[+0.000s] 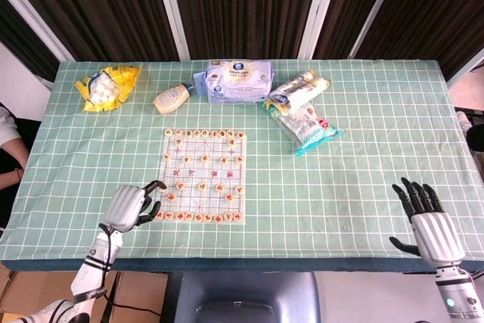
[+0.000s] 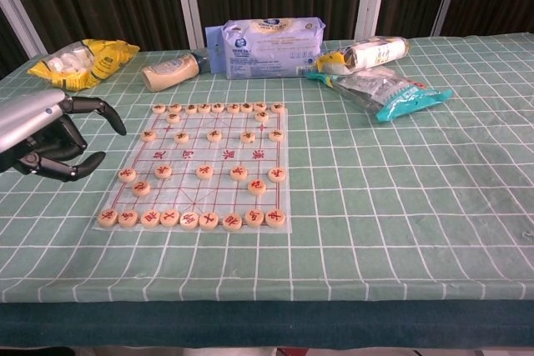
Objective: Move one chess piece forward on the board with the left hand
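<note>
A chess board [image 1: 203, 175] [image 2: 204, 164] lies flat mid-table, with round wooden pieces in rows; the near row [image 1: 200, 217] [image 2: 190, 219] carries red characters. My left hand [image 1: 133, 205] [image 2: 46, 135] hovers just left of the board's near-left corner, fingers curved and apart, holding nothing. Its fingertips [image 1: 157, 185] point toward the board's left edge without touching a piece. My right hand [image 1: 427, 221] hovers open at the table's near right edge, far from the board, and shows only in the head view.
Along the far side lie a yellow snack bag [image 1: 106, 87] [image 2: 82, 60], a small cream bottle [image 1: 172, 98] [image 2: 171, 71], a blue tissue pack [image 1: 238, 81] [image 2: 267, 37], and two wrapped packets [image 1: 301, 107] [image 2: 380, 81]. A green checked cloth [image 1: 363, 164] covers the table.
</note>
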`<state>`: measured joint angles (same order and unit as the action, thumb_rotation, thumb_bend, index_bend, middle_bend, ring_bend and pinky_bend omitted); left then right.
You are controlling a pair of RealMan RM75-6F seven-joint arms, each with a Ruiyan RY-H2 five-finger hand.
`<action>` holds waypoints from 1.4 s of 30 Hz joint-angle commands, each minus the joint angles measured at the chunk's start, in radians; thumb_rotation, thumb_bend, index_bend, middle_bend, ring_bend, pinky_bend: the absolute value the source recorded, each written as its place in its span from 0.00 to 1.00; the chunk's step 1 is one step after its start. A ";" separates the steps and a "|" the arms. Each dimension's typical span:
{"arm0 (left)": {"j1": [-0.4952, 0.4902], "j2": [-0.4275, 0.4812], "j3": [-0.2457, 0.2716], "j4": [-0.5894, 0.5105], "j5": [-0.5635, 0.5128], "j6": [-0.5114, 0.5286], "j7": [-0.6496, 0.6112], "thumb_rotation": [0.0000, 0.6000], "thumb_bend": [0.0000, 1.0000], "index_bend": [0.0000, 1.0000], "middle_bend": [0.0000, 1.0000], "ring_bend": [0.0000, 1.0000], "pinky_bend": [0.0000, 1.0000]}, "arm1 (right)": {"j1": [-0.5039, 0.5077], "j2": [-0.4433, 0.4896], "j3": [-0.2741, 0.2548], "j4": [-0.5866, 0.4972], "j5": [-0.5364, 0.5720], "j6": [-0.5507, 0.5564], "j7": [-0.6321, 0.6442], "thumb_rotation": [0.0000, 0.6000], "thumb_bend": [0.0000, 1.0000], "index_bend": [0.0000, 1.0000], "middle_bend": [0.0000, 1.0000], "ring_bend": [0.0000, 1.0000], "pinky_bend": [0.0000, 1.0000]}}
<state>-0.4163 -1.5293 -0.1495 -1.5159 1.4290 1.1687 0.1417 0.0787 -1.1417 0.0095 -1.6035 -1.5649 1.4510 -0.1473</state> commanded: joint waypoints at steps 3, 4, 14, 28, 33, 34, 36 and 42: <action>-0.039 -0.039 -0.032 0.006 -0.106 -0.061 0.079 1.00 0.41 0.27 1.00 1.00 1.00 | 0.000 -0.002 0.002 0.001 0.001 0.001 0.004 1.00 0.16 0.00 0.00 0.00 0.00; -0.044 -0.043 -0.035 0.008 -0.118 -0.068 0.086 1.00 0.40 0.27 1.00 1.00 1.00 | 0.000 -0.002 0.001 0.001 0.000 0.002 0.004 1.00 0.16 0.00 0.00 0.00 0.00; -0.104 -0.069 -0.033 0.049 -0.178 -0.140 0.124 0.97 0.35 0.30 1.00 1.00 1.00 | 0.001 -0.002 -0.001 0.003 -0.003 0.001 0.012 1.00 0.16 0.00 0.00 0.00 0.00; -0.142 -0.112 -0.001 0.173 -0.188 -0.164 0.148 0.99 0.34 0.41 1.00 1.00 1.00 | 0.003 -0.001 -0.005 0.003 -0.005 -0.005 0.018 1.00 0.16 0.00 0.00 0.00 0.00; -0.146 -0.124 0.009 0.200 -0.189 -0.163 0.152 0.99 0.34 0.42 1.00 1.00 1.00 | 0.004 -0.001 -0.007 0.002 -0.006 -0.007 0.016 1.00 0.16 0.00 0.00 0.00 0.00; -0.148 -0.126 0.012 0.204 -0.186 -0.163 0.154 0.99 0.34 0.42 1.00 1.00 1.00 | 0.004 -0.001 -0.007 0.002 -0.006 -0.007 0.016 1.00 0.16 0.00 0.00 0.00 0.00; -0.150 -0.130 0.017 0.211 -0.183 -0.162 0.159 0.99 0.34 0.43 1.00 1.00 1.00 | 0.004 -0.002 -0.007 0.002 -0.006 -0.007 0.015 1.00 0.16 0.00 0.00 0.00 0.00; -0.155 -0.146 0.020 0.243 -0.193 -0.167 0.156 1.00 0.34 0.43 1.00 1.00 1.00 | 0.003 0.000 -0.007 0.003 -0.007 -0.004 0.019 1.00 0.16 0.00 0.00 0.00 0.00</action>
<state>-0.5703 -1.6727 -0.1307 -1.2778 1.2390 1.0038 0.2987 0.0819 -1.1421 0.0024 -1.6004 -1.5722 1.4470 -0.1285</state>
